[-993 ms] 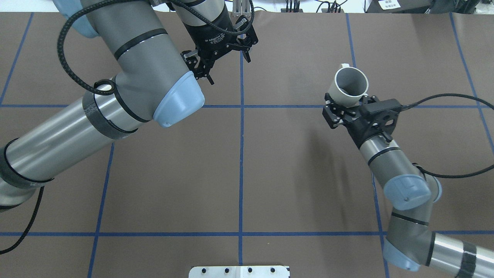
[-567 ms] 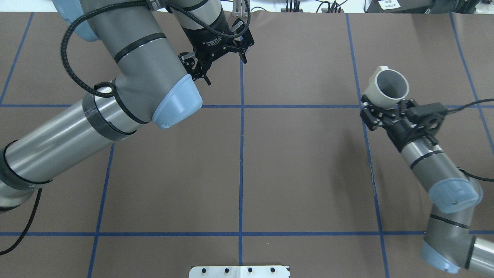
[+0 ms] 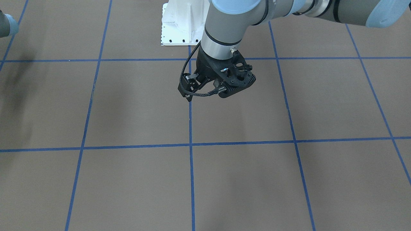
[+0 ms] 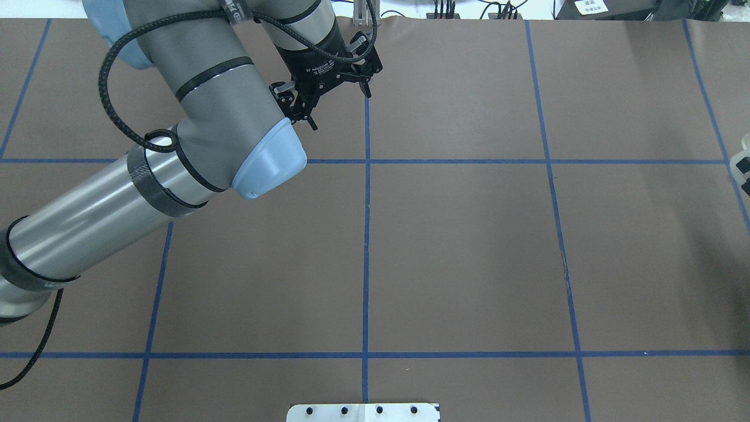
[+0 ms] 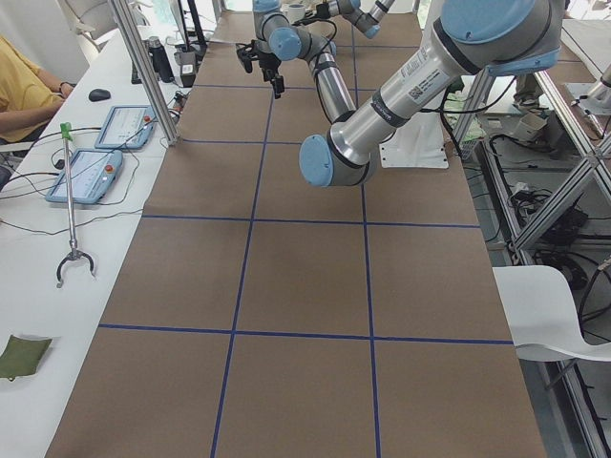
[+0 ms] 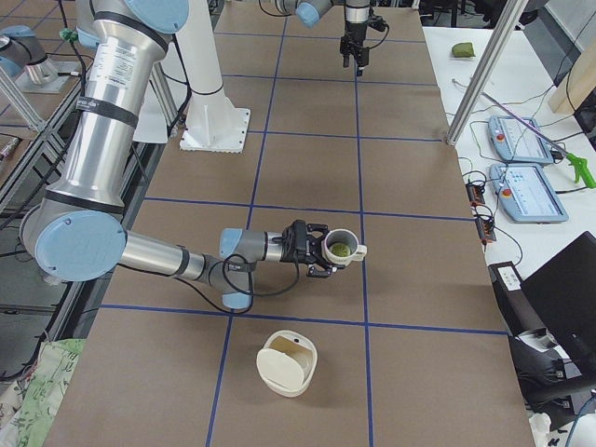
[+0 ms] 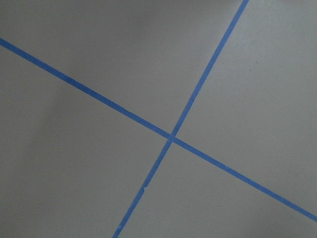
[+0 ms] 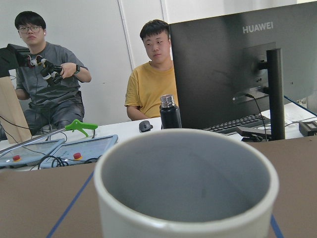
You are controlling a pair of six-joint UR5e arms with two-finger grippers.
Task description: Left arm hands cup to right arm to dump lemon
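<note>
The off-white cup [image 6: 340,248] hangs level well above the table, and my right gripper [image 6: 312,250] is shut on its side, with the handle pointing away from the arm. A yellow-green lemon [image 6: 342,250] lies inside it. The cup's rim [image 8: 185,183] fills the lower half of the right wrist view, where the lemon is hidden. In the overhead view only a sliver of the right gripper [image 4: 744,170] shows at the right edge. My left gripper [image 4: 338,102] stands open and empty over the far centre line, also seen in the front-facing view [image 3: 192,88].
An off-white round bowl [image 6: 287,363] sits on the table closer to the right end than the cup. Two people sit behind a side desk with a monitor [image 8: 237,69], a black bottle [image 8: 170,111] and tablets [image 6: 521,140]. The white base plate [image 4: 363,412] is at the near edge.
My right arm has carried the cup rightward, almost out of the overhead view. My left gripper has barely moved, still open.
</note>
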